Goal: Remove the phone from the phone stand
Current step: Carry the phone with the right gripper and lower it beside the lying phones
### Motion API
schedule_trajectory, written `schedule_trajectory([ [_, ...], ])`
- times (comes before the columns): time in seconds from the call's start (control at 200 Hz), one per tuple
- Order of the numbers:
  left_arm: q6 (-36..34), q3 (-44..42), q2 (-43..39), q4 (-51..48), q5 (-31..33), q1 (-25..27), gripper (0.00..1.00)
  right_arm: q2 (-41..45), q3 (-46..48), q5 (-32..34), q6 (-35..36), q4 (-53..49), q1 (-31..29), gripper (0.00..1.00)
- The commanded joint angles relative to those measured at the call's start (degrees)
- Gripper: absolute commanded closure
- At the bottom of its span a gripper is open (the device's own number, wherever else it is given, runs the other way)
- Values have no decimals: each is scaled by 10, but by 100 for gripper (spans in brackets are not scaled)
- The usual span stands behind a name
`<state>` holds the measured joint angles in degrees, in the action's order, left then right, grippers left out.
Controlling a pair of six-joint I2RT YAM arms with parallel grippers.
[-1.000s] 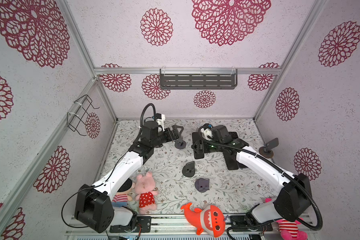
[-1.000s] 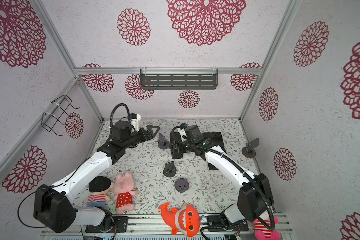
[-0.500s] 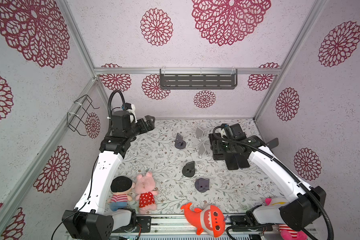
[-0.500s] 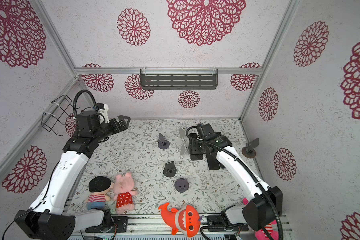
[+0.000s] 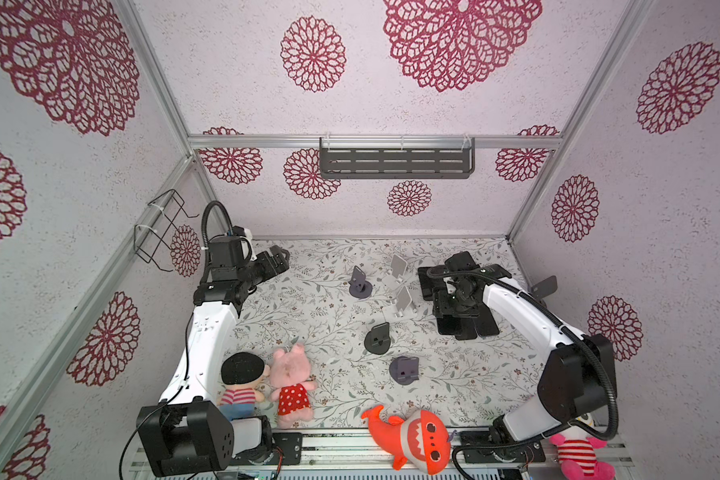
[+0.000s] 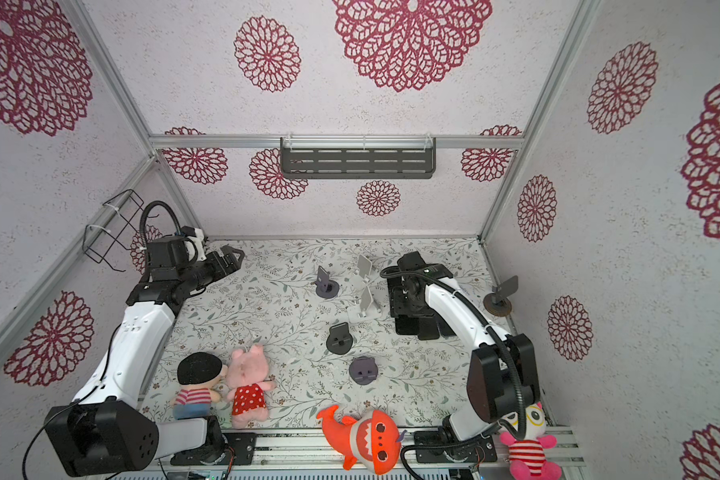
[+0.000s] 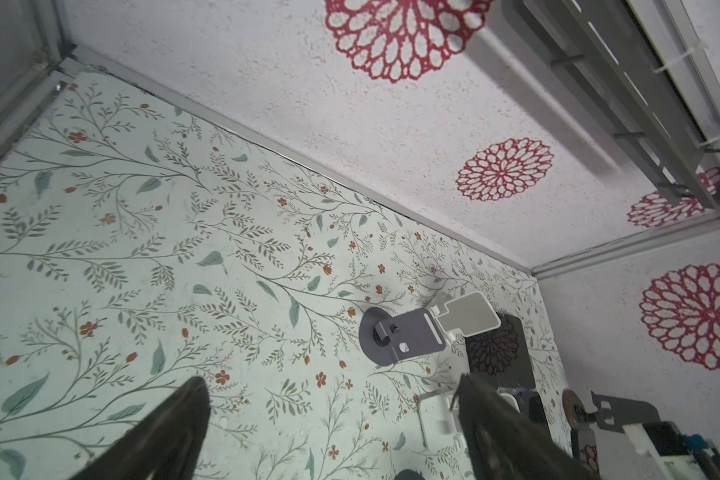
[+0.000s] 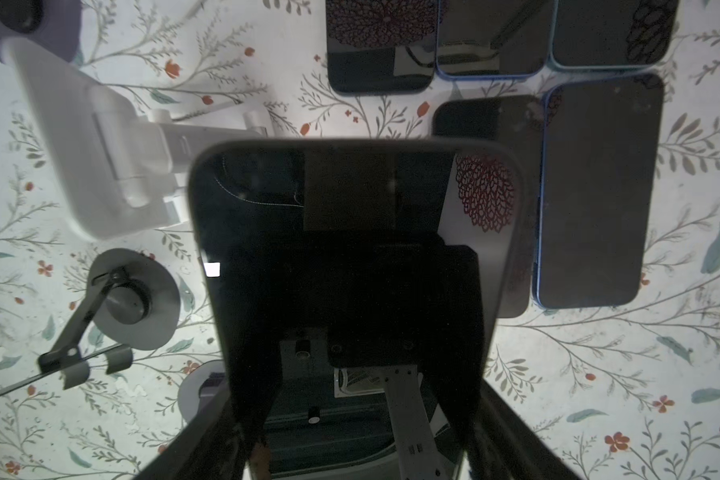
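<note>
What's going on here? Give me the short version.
The right claw grips a dark-screened phone by its edges, over a cluster of other phones lying flat on the floral table. The white phone stands beside it are empty. The left claw is open, holds nothing, and sits near the back-left corner.

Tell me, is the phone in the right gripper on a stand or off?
Off: the right gripper holds the phone clear of the empty white stand.
</note>
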<state>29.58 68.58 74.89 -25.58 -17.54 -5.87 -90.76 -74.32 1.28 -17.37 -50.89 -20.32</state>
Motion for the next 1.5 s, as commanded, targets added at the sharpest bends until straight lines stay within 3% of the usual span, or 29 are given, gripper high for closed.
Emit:
schedule_trajectory([
  [0.0, 15, 2, 2, 31, -32, -11, 5, -20, -6, 8, 18, 27, 8, 100],
  [0.195, 22, 2, 16, 35, -50, -25, 5, -105, -24, 4, 39, 46, 12, 100],
  [0.565, 35, 1, 27, 44, -70, -39, 5, -161, -7, 17, 34, 83, 16, 97],
  [0.956, 36, 2, 26, 44, -77, -39, 5, -186, -4, 22, 43, 91, 19, 69],
  [1.151, 41, 0, 27, 48, -86, -39, 5, -194, -3, 25, 45, 88, 19, 46],
  [1.491, 40, 1, 25, 48, -87, -40, 4, -194, -2, 29, 44, 82, 23, 27],
])
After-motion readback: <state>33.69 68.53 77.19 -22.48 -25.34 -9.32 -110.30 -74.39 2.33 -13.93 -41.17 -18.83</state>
